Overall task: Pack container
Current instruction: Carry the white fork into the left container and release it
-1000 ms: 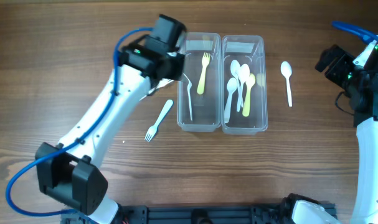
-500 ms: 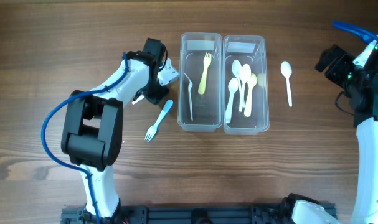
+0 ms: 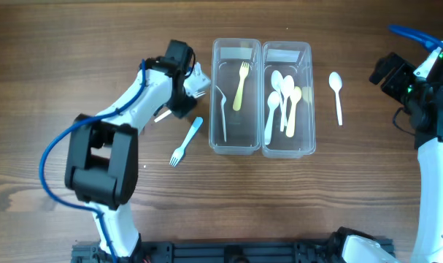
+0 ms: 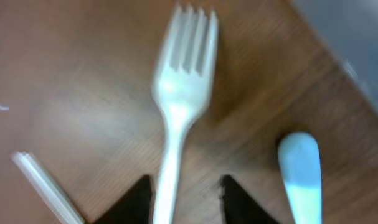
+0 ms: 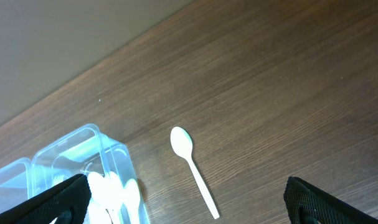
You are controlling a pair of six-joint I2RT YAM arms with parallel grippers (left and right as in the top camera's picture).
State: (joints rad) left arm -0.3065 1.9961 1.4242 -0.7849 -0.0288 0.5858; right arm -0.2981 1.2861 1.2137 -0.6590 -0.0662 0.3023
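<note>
Two clear containers stand side by side: the left one [image 3: 236, 142] holds a yellow fork [image 3: 239, 84] and a white utensil, and the right one [image 3: 287, 146] holds several spoons. My left gripper [image 3: 190, 89] is low over the table just left of the containers. It is open [image 4: 187, 198] and straddles the handle of a white fork [image 4: 181, 87] lying flat. A blue fork [image 3: 186, 141] lies beside it; its handle end shows in the left wrist view [image 4: 301, 171]. A white spoon [image 3: 336, 95] lies right of the containers [image 5: 192, 165]. My right gripper [image 3: 391, 73] is open wide and empty [image 5: 189, 204], to the right of that spoon.
A thin white stick-like piece [image 4: 45, 186] lies left of the white fork; my left arm hides it in the overhead view [image 3: 163, 115]. The left container's wall [image 4: 357, 43] is close at the upper right of the left wrist view. The rest of what shows is bare wooden table.
My left arm has come down over the white fork. The right arm has not moved.
</note>
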